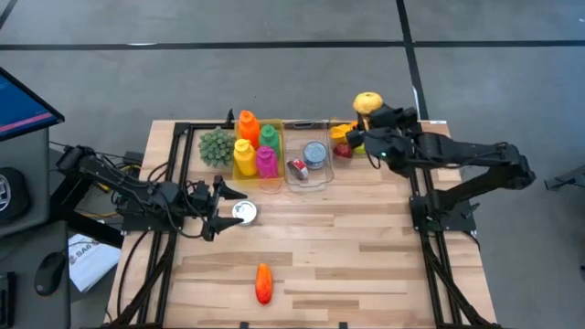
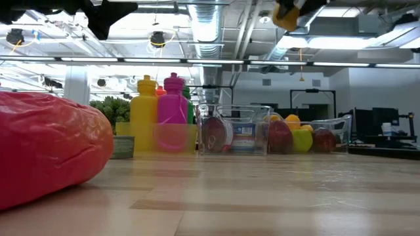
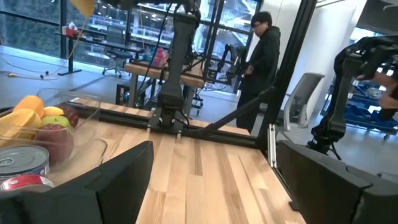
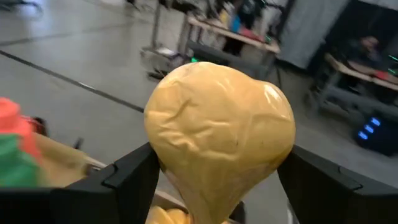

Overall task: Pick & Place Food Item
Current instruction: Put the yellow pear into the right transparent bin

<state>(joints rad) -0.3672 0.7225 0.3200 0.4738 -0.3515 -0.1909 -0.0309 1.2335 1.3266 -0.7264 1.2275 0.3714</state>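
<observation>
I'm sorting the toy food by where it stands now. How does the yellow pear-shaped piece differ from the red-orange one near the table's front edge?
The yellow pear-shaped piece is held in the air by the right gripper, over the table's far right corner; the red-orange piece lies free on the wood. The pear is bulbous with a narrow end; the red-orange piece is long and slim. Both look like crinkly plastic toy food.

Four bottles stand together: one orange bottle (image 1: 247, 123), one green bottle (image 1: 268, 136), one yellow bottle (image 1: 244, 157) and one pink bottle (image 1: 266, 162). There are two tins in the clear tray (image 1: 325, 179), a blue-labelled tin (image 1: 315, 153) and a red tin (image 1: 298, 167), plus one silver tin (image 1: 244, 212) on the table. One yellow pear-shaped fruit (image 1: 367, 102), one red-orange pepper (image 1: 263, 282), one green leafy bunch (image 1: 217, 145), and perhaps four or five fruits in the second tray (image 2: 338, 124), hard to count
</observation>
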